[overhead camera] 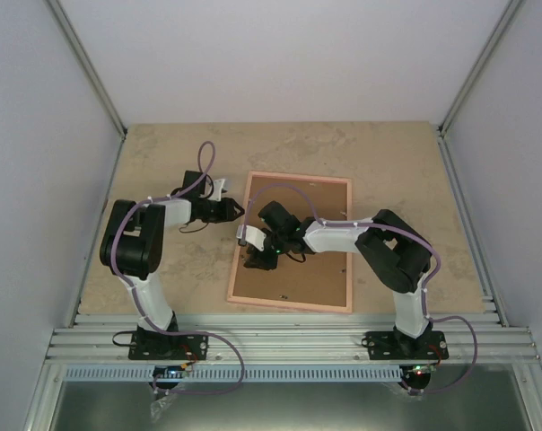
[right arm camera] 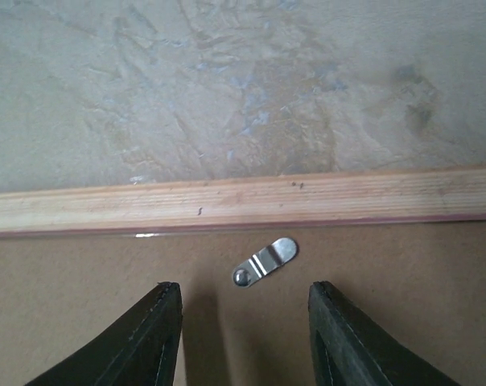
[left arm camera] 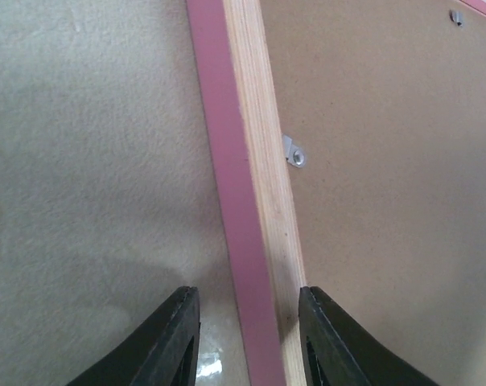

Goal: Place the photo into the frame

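Observation:
The pink frame (overhead camera: pixel 290 241) lies face down in the middle of the table, with the brown backing board (overhead camera: pixel 298 260) inside it. The photo is not in view. My left gripper (overhead camera: pixel 240 212) is open; in the left wrist view (left arm camera: pixel 247 293) its fingers straddle the frame's left rail (left arm camera: pixel 243 193), touching nothing I can see. My right gripper (overhead camera: pixel 256 262) is open and empty over the backing board near the same rail. In the right wrist view (right arm camera: pixel 245 285) a small metal turn clip (right arm camera: pixel 265 261) lies just ahead of the fingers, before the wooden rail (right arm camera: pixel 243 201).
A second metal clip (left arm camera: pixel 294 153) sits at the rail's inner edge, and another (left arm camera: pixel 456 16) by the far rail. Bare beige tabletop (overhead camera: pixel 163 162) surrounds the frame. Grey walls enclose the table on three sides.

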Robot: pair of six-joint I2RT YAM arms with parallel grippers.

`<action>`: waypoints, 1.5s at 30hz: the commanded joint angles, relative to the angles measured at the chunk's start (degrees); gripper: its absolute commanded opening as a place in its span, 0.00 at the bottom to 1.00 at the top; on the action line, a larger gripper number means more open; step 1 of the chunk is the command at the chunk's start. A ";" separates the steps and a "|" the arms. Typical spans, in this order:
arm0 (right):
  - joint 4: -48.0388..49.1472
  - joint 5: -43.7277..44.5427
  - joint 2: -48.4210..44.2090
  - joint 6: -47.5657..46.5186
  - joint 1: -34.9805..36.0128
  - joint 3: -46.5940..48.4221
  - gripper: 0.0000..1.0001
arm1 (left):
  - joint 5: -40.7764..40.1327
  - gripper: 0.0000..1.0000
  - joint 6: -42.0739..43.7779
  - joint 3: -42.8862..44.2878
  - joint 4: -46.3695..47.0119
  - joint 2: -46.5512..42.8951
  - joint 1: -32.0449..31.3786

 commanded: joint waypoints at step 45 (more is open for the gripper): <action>-9.88 -12.88 -0.19 -13.32 -3.17 4.67 0.30 | -3.56 0.39 0.88 1.78 -2.99 -1.18 -2.30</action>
